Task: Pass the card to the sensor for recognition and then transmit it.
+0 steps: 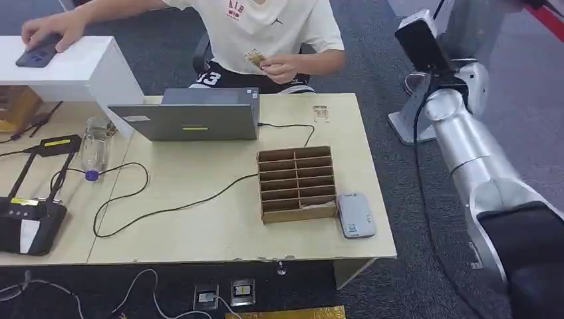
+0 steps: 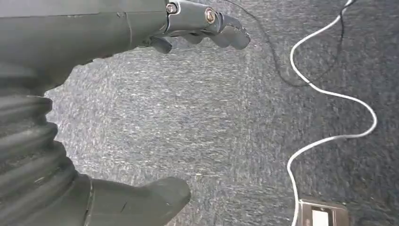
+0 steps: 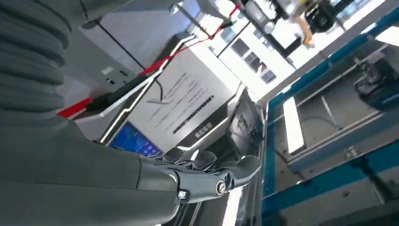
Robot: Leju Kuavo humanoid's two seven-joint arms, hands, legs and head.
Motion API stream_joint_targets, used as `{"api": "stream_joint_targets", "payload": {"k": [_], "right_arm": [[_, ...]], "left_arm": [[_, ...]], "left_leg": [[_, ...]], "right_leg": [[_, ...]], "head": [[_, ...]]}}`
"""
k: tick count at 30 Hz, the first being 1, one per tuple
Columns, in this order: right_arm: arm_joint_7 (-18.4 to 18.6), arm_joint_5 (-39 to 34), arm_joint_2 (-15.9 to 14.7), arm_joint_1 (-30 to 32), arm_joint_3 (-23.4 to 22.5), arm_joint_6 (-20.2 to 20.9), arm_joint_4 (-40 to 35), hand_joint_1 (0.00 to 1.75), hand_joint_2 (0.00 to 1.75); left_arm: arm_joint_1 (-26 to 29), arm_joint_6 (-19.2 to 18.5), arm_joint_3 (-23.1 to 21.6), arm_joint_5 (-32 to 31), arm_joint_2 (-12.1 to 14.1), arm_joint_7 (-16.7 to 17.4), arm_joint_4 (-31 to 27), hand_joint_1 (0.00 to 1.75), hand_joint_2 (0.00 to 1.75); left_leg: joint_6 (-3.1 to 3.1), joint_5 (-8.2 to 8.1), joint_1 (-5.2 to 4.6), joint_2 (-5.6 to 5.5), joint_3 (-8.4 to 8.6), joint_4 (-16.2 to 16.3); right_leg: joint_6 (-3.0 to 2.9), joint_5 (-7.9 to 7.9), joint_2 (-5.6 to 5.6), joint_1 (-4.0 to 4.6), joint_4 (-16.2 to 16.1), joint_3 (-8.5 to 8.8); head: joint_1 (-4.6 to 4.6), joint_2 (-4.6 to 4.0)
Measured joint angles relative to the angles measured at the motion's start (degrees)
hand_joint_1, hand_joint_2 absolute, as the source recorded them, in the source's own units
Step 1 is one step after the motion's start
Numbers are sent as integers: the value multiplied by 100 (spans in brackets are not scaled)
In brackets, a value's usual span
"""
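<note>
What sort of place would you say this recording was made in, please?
Probably an office or lab test area: a wooden desk on grey carpet, a laptop with trailing cables, a card reader, and a seated person holding a card.

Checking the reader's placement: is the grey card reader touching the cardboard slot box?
Touching. The head view shows the card reader lying flush against the cardboard slot box's right side near its front corner, no table visible between them.

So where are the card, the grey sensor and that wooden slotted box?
card [image 1: 253, 58], head view, its face, in the person's hand
sensor [image 1: 356, 214], head view, its top
wooden slotted box [image 1: 296, 183], head view, a middle divider
</note>
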Motion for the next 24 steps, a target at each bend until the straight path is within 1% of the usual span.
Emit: {"api": "stream_joint_targets", "payload": {"k": [1, 3, 6, 9, 11, 12, 14, 15, 16, 18, 19, 20, 21, 24], "right_arm": [[7, 15, -79, 84, -144, -15, -59, 0, 175], [-33, -101, -323, 304, -660, -33, -194, 0, 175], [-340, -620, -788, 747, -1567, -52, -207, 0, 175], [-606, -743, -1154, 1378, -2554, -57, -155, 0, 175], [-665, -415, -1298, 1854, -3238, -65, -48, 0, 175], [-664, -209, -1340, 2075, -3507, -63, 9, 0, 175], [-579, 342, -1427, 2541, -4232, -63, 182, 0, 175], [-421, 644, -1453, 2762, -4508, -57, 292, 0, 175], [-110, 1011, -1479, 2998, -4888, -22, 438, 0, 175], [748, 1559, -1462, 3447, -5497, 143, 779, 0, 175], [1024, 1719, -1442, 3680, -5674, 210, 910, 0, 175], [1269, 1885, -1405, 3927, -5871, 275, 1057, 0, 175], [1410, 2031, -1353, 4135, -6057, 317, 1186, 0, 175], [1957, 2630, -1221, 4617, -6432, 593, 1494, 0, 175]], "left_arm": [[4, 30, 0, 30, -2, 0, 0, 0, 175], [11, 63, 2, 73, -13, 2, 2, 0, 175], [75, 103, 2, 156, -33, 55, 2, 0, 175], [116, 129, 2, 215, -37, 85, 9, 0, 175], [113, 153, 2, 259, -44, 92, 11, 0, 175], [112, 166, 2, 284, -46, 103, 11, 0, 175], [112, 199, 2, 333, -55, 127, 11, 0, 175], [113, 208, 2, 346, -63, 144, 11, 0, 175], [116, 210, 2, 372, -70, 185, 11, 0, 175], [126, 208, 2, 418, -79, 280, 15, 0, 175], [125, 205, 2, 436, -79, 319, 15, 0, 175], [122, 203, 2, 457, -79, 356, 15, 0, 175], [120, 203, 2, 464, -79, 393, 15, 0, 175], [115, 197, 2, 484, -77, 466, 18, 0, 175]], "left_leg": [[0, -2, 0, -1, 3, 4], [3, -4, 0, -8, 3, 7], [8, -8, 3, -26, -7, 10], [9, -18, 3, -22, -10, 11], [12, -26, 3, -17, -10, 11], [13, -28, 3, -16, -10, 10], [15, -30, 9, -17, -11, 10], [15, -30, 12, -20, -11, 10], [16, -31, 16, -23, -12, 10], [8, -36, 27, -20, -16, 9], [4, -39, 30, -17, -17, 7], [1, -41, 31, -17, -19, 7], [1, -41, 31, -16, -19, 6], [-1, -42, 33, -13, -19, 4]], "right_leg": [[0, 0, 0, 0, -2, -3], [0, 0, -9, 2, -5, 3], [0, -1, -28, 4, -11, 9], [1, -1, -29, 3, -15, 7], [2, -2, -27, 4, -16, 7], [2, -3, -25, 3, -16, 3], [3, -6, -28, 9, -17, 2], [7, -10, -28, 11, -18, 3], [5, -12, -28, 14, -18, 5], [3, -14, -28, 26, -18, 5], [3, -14, -26, 30, -17, 5], [2, -15, -27, 30, -15, 5], [2, -15, -26, 29, -15, 2], [-3, -21, -22, 32, -6, -1]], "head": [[0, 0], [0, 0], [4, 0], [0, 0], [0, 0], [-2, 0], [-2, 0], [-2, 0], [-2, 0], [-4, 0], [2, 0], [-2, 0], [-4, 0], [-4, 0]]}}
